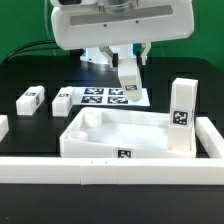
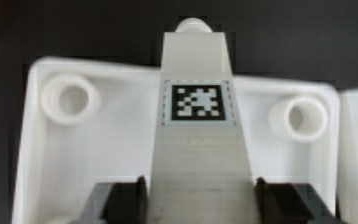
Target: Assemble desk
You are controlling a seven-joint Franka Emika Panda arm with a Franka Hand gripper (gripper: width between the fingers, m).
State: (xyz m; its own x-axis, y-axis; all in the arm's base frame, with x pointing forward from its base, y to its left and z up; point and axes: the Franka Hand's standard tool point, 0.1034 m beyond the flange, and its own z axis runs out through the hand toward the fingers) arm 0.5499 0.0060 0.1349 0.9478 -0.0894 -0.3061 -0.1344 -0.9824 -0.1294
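The white rimmed tabletop (image 1: 115,137) lies on the black table with its hollow side up. One square leg (image 1: 182,115) stands upright at its corner on the exterior view's right. My gripper (image 1: 126,62) is shut on another white leg (image 1: 130,80) and holds it tilted above the table behind the tabletop. In the wrist view my gripper (image 2: 197,192) holds this leg (image 2: 197,140) between its dark fingers (image 2: 123,200). The leg's tag faces the camera and its peg end points away. The tabletop (image 2: 114,135) lies beneath it, with two round sockets showing.
Two loose legs (image 1: 30,99) (image 1: 62,100) lie flat on the exterior view's left. The marker board (image 1: 103,97) lies behind the tabletop. Long white border bars (image 1: 100,167) run along the front and right side (image 1: 210,135).
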